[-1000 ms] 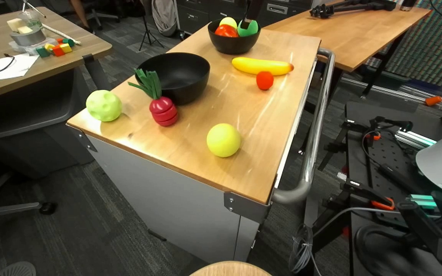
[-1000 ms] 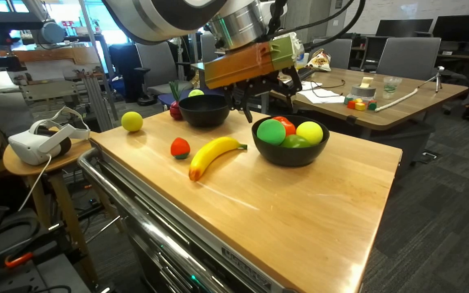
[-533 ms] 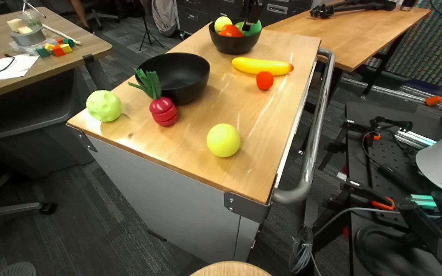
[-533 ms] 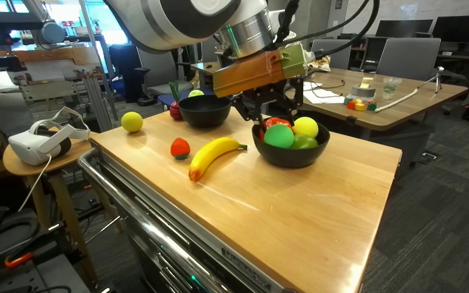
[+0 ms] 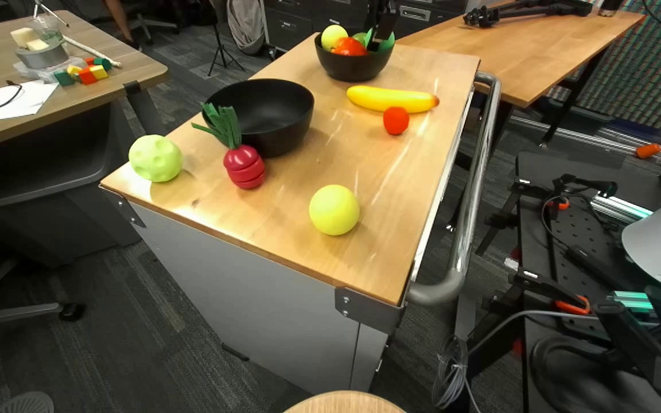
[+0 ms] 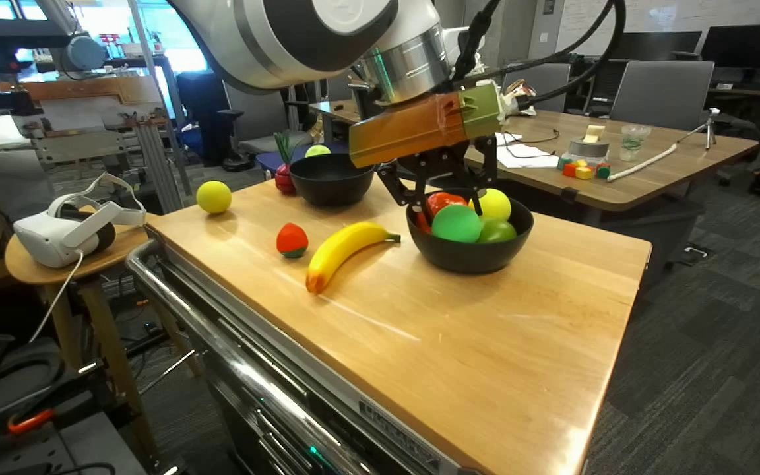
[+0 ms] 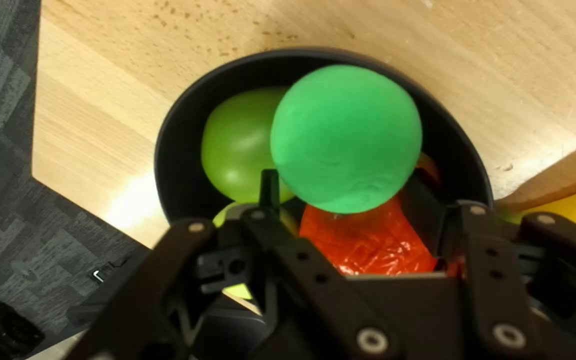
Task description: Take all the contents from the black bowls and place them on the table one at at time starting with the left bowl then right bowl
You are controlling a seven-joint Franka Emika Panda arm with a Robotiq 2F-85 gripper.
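A black bowl [image 6: 469, 257] holds a green ball [image 6: 456, 224], a green fruit [image 6: 497, 231], a yellow ball [image 6: 493, 203] and a shiny red pepper-like item [image 6: 446, 200]. My gripper [image 6: 449, 208] reaches down into it, its fingers apart on either side of the green ball. In the wrist view the green ball [image 7: 345, 140] lies between and just beyond the fingertips [image 7: 343, 194]; I cannot tell whether they touch it. The red item [image 7: 368, 240] lies under the gripper. The yellow ball is mostly hidden there. The second black bowl [image 5: 276, 137] looks empty.
On the table [image 6: 485, 369] are a banana [image 6: 347, 251], a small red fruit [image 6: 292, 239], a yellow ball [image 5: 334, 210], a red radish with green leaves [image 5: 244, 166] and a dimpled lime ball [image 5: 156, 158]. A metal handle [image 5: 474, 189] runs along one edge.
My gripper has come down from above into the full bowl, around the green ball. The bowl has shifted slightly and its contents have moved against each other.
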